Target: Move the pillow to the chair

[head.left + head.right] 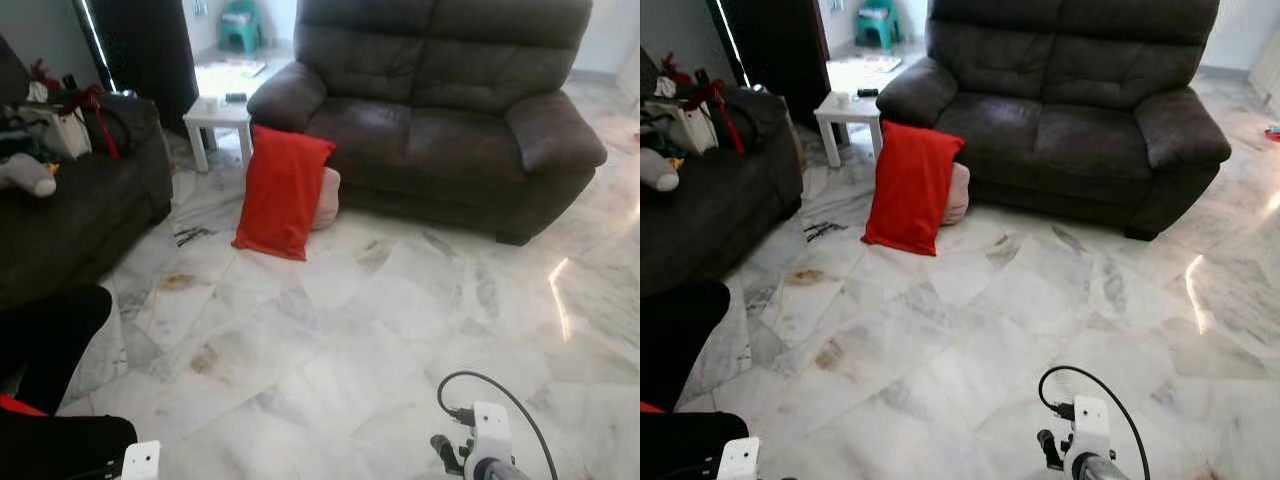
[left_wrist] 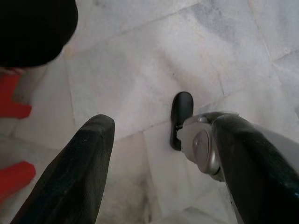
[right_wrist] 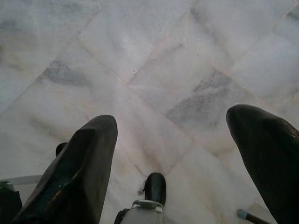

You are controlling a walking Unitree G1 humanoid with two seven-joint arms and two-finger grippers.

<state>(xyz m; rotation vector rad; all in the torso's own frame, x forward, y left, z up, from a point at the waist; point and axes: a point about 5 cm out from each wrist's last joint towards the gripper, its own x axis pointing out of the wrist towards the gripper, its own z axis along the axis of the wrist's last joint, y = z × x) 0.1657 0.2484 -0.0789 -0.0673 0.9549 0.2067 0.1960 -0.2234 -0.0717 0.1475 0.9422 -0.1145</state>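
Against the brown sofa [image 1: 440, 100] leans the red pillow [image 1: 282, 192]; both grippers' jaws released.

A dark brown sofa [image 1: 450, 100] stands at the far side of a white marble floor [image 1: 380, 340]. Beside its arm sits a small white bench [image 1: 220, 115] carrying a dark remote [image 1: 236, 97]. Further back stands a green stool [image 1: 240, 25]. On the left, a second dark couch [image 1: 80, 200] holds bags [image 1: 70, 120] and a pale stuffed toy [image 1: 28, 175]
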